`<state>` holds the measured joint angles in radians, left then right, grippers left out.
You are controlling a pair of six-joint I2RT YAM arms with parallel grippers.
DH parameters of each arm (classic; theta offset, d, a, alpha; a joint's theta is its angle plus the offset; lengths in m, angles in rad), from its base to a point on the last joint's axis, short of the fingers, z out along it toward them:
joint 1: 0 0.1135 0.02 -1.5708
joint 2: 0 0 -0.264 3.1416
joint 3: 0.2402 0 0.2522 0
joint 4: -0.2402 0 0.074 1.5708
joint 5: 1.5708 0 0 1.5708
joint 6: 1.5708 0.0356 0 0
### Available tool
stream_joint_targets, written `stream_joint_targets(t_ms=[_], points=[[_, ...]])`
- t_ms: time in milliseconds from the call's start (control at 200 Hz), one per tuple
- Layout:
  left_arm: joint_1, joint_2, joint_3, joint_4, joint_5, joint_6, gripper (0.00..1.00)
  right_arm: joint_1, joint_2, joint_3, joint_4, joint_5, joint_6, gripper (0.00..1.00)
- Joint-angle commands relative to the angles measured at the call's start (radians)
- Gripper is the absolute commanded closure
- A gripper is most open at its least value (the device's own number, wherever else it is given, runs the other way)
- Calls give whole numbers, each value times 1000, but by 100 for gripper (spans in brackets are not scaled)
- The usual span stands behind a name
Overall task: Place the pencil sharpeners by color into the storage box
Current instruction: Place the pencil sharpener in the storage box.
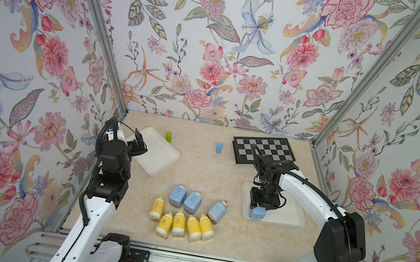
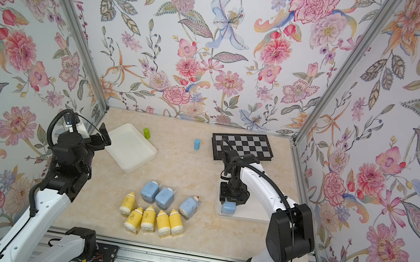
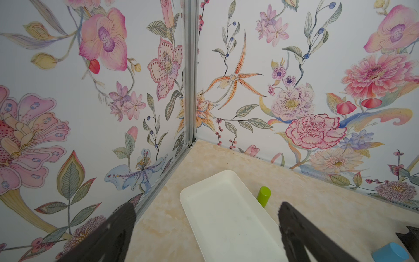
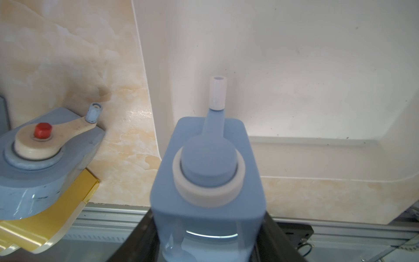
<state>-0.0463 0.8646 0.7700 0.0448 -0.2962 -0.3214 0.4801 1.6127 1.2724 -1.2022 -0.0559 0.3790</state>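
My right gripper [image 1: 257, 211] [image 4: 207, 238] is shut on a pale-blue pencil sharpener [image 4: 208, 163], held over the front left corner of the right white storage box [image 1: 292, 209] [image 4: 294, 68]. Three more pale-blue pencil sharpeners [image 1: 177, 195] [image 1: 192, 201] [image 1: 217, 211] lie mid-table. In front of them, several yellow pencil sharpeners [image 1: 179, 223] lie in a cluster. My left gripper [image 1: 129, 132] [image 3: 206, 208] is held nearly level, open and empty, high up at the left side of the left white storage box [image 1: 158, 155] [image 3: 226, 215].
A small green cylinder [image 1: 168, 136] stands behind the left box. A small blue cylinder [image 1: 219, 148] stands mid-back. A chessboard [image 1: 263, 150] lies at the back right. Floral walls close in three sides.
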Motion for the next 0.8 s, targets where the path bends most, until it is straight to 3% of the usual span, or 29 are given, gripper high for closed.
stream_joint_targets(t_ms=[0,796], points=[[-9,-23,-21,7,-21,17,1,-1,3,-26,37,-22,28,70],[-18,-32,-29,4,-35,22,1,22,71,-72,115,-33,49,70]])
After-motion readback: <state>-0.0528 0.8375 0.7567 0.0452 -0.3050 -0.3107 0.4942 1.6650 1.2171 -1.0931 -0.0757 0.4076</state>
